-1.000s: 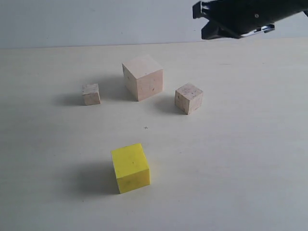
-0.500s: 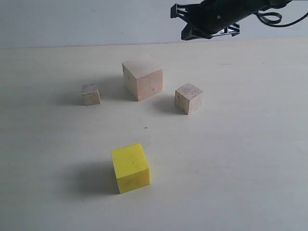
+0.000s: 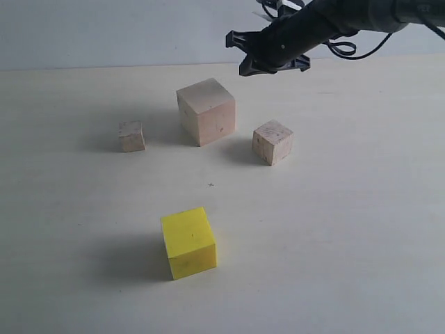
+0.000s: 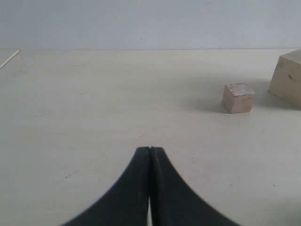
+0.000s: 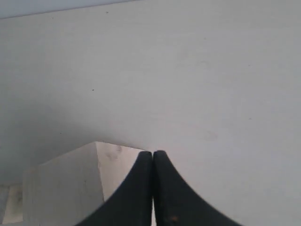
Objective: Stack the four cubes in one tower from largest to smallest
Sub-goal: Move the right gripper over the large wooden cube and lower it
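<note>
Four cubes stand apart on the pale table (image 3: 348, 229). The large pale wood cube (image 3: 206, 111) is at the back. The tiny wood cube (image 3: 131, 136) lies to its left and the medium wood cube (image 3: 272, 142) to its right. Nearer the front is the yellow cube (image 3: 188, 242). My right gripper (image 3: 238, 54) hangs shut and empty in the air, behind and to the right of the large cube (image 5: 70, 183); its tips (image 5: 153, 153) are pressed together. My left gripper (image 4: 150, 149) is shut and empty, well above bare table, with the tiny cube (image 4: 239, 97) and the large cube's edge (image 4: 288, 77) ahead of it.
The table's far edge meets a plain light wall (image 3: 104, 31). Black cables (image 3: 361, 47) loop off the right arm (image 3: 334, 21).
The right arm has swung left and slightly down from the upper right, closer to the large cube. Its gripper has stayed shut. The cubes have not moved.
</note>
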Robot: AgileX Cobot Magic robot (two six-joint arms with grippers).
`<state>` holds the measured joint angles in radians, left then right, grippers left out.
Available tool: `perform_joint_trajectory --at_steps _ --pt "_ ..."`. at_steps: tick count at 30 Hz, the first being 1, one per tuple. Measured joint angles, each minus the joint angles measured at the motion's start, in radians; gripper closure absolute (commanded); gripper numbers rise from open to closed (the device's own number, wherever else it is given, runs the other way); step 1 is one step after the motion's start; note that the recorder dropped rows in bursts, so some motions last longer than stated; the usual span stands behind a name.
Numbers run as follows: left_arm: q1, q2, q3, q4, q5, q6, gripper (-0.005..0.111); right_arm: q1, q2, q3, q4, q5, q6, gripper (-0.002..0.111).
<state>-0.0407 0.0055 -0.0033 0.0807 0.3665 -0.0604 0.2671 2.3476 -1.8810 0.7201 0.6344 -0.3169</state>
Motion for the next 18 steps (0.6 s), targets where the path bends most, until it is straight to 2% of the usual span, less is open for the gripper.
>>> perform_joint_trajectory --at_steps 9,18 --pt "0.0 0.0 0.0 0.0 0.0 0.0 0.107 0.0 0.091 -0.062 0.121 0.05 -0.047 0.108" --pt "0.0 0.0 0.0 0.0 0.0 0.0 0.107 0.002 0.097 -0.062 0.289 0.138 -0.219 0.108"
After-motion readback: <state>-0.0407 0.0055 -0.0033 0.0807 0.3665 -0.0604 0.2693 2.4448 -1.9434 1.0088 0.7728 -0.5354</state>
